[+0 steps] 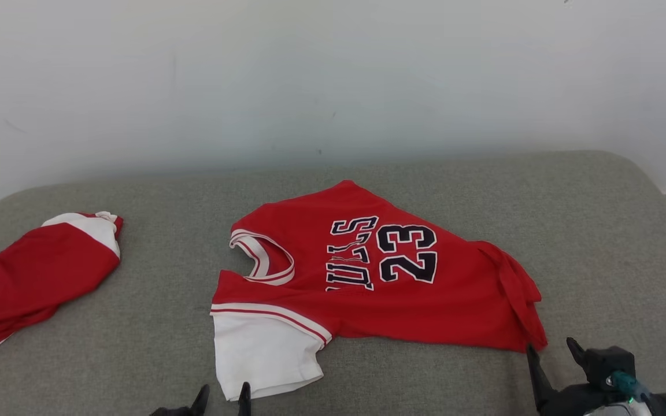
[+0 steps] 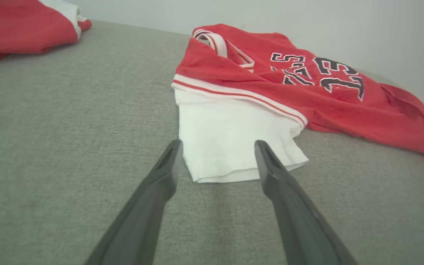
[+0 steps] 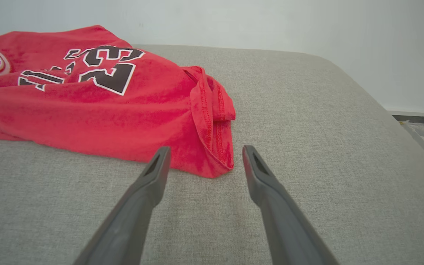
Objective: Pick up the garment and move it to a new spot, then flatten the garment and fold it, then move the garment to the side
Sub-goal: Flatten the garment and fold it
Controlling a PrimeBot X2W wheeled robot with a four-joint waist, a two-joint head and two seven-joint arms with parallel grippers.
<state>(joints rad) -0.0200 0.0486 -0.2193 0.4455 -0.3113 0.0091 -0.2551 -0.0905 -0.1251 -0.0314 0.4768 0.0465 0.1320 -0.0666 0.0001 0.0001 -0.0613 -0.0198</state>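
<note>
Nearest you, both grippers sit at the front edge of a red jersey (image 1: 437, 312) that lies on a grey cushion (image 1: 136, 346). Neither holds anything.

The left gripper (image 1: 223, 397) has its fingers spread wide, just in front of the jersey's white sleeve (image 1: 263, 358). In the left wrist view the two fingertips straddle the sleeve's near edge. You cannot tell from these angles whether they touch the cloth.

The right gripper (image 1: 550, 346) is also spread wide. It points at the jersey's hem corner (image 3: 215, 147), which is doubled over on itself into a thick ridge. The fingertips stop just short of it.

Beyond the grippers, the jersey lies sideways with its printed side up. Its collar is toward your left and its hem toward your right. The dark number 23 and the lettering are readable. The body is mostly spread out but rumpled, with one shoulder bunched and the right side gathered.

Well to the left of the jersey lies a second red and white garment (image 1: 32, 277), loosely heaped. Behind the jersey, past the cushion's far edge, stands a plain pale wall (image 1: 333, 86).

Judging by how things lie, the jersey is placed but not yet flat. Smoothing the sleeve and the hem looks like the step in hand. Folding it and moving it aside are both left to do.
</note>
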